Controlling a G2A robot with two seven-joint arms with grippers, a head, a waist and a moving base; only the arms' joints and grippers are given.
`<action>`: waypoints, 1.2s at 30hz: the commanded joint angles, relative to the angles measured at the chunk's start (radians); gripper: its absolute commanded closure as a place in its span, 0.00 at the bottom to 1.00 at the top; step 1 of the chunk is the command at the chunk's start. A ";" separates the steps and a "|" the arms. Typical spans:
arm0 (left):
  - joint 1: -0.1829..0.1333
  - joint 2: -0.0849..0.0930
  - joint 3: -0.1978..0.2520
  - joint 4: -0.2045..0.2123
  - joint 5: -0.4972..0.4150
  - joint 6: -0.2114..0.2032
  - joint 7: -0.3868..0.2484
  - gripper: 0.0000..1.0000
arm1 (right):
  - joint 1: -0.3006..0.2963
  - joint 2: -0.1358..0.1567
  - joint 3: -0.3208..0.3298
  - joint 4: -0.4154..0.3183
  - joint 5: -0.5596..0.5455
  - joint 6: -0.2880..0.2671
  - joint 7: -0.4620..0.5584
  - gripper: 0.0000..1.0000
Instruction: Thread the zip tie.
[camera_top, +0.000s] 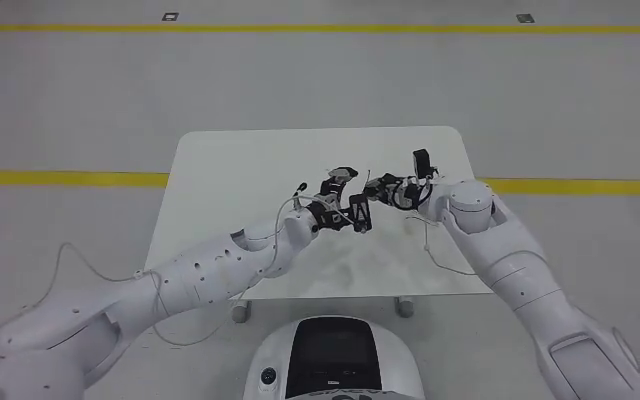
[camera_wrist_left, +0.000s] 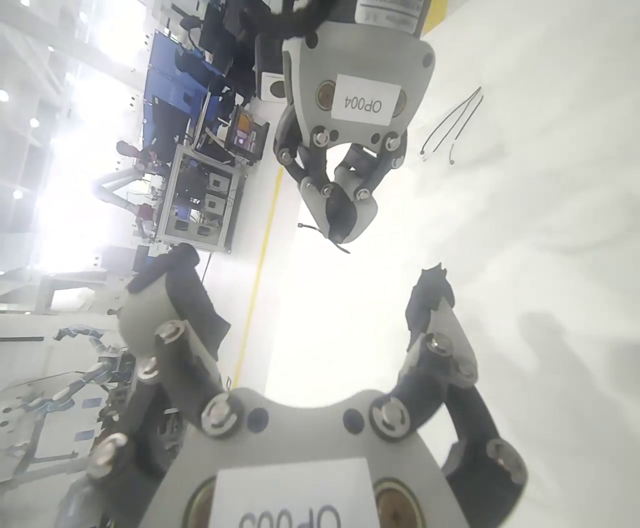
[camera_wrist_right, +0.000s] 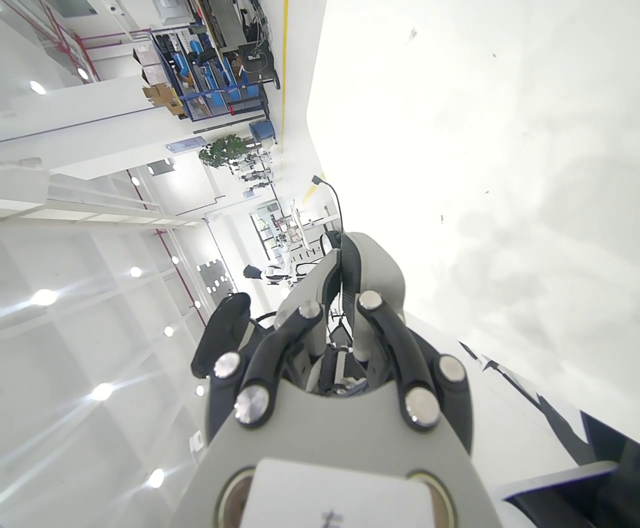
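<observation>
Zip tie (camera_wrist_left: 311, 228): one (in right jaws)

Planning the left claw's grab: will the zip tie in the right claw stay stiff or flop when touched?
Probably springy, not limp: the zip tie juts from the right claw in a gentle arc. It looks very thin, so a nudge from the open left claw likely deflects it.

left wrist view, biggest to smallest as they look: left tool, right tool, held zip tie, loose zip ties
1. left tool, inflated by nearness to the camera
2. right tool
3. loose zip ties
4. held zip tie, only short ends showing
</observation>
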 joint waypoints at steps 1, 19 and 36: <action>-0.001 -0.002 0.000 0.003 0.000 -0.005 -0.001 0.04 | 0.004 -0.003 -0.003 -0.001 -0.001 0.000 -0.005 1.00; -0.010 -0.005 0.000 0.013 0.000 -0.018 -0.023 0.61 | 0.012 -0.014 -0.025 -0.024 -0.009 0.000 -0.036 1.00; -0.017 -0.009 0.000 0.017 0.000 -0.024 -0.041 0.80 | -0.004 -0.013 -0.014 -0.050 -0.015 0.000 -0.021 1.00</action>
